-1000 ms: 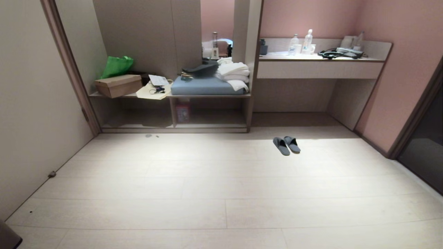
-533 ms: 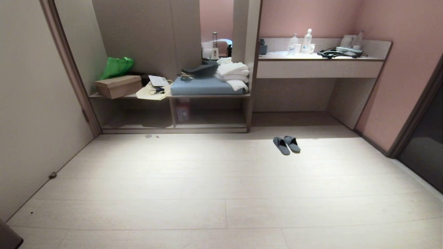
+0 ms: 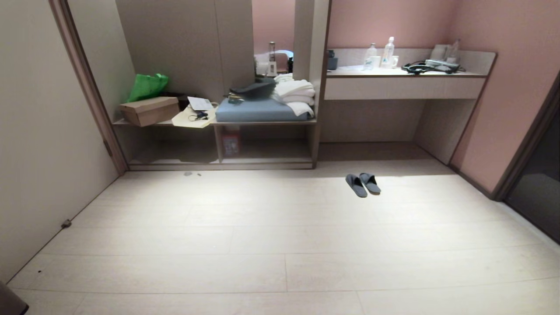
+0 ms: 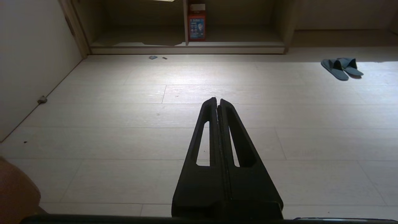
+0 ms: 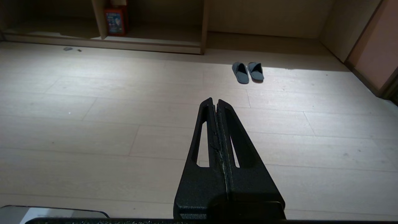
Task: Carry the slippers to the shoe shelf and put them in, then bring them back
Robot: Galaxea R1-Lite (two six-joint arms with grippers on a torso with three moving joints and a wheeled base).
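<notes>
The slippers [image 3: 362, 184], a dark grey pair, lie side by side on the pale floor in front of the desk recess; they also show as slippers [image 4: 341, 67] and slippers [image 5: 247, 72] in the wrist views. The shoe shelf [image 3: 267, 151] is the low open cubby at floor level to their left, split by an upright divider. Both arms are out of the head view. My left gripper [image 4: 217, 100] and my right gripper [image 5: 215, 101] hang shut and empty over bare floor, well short of the slippers.
A red box [image 3: 231, 142] stands in the shelf beside the divider. Above it a bench holds a cardboard box [image 3: 150, 109], a green bag [image 3: 147, 85], a blue cushion [image 3: 258, 110] and towels. The desk [image 3: 404, 86] stands right, a wall left, a dark doorway [image 3: 536, 192] far right.
The whole head view has shifted very slightly; the slippers lie where they were and neither gripper shows any change.
</notes>
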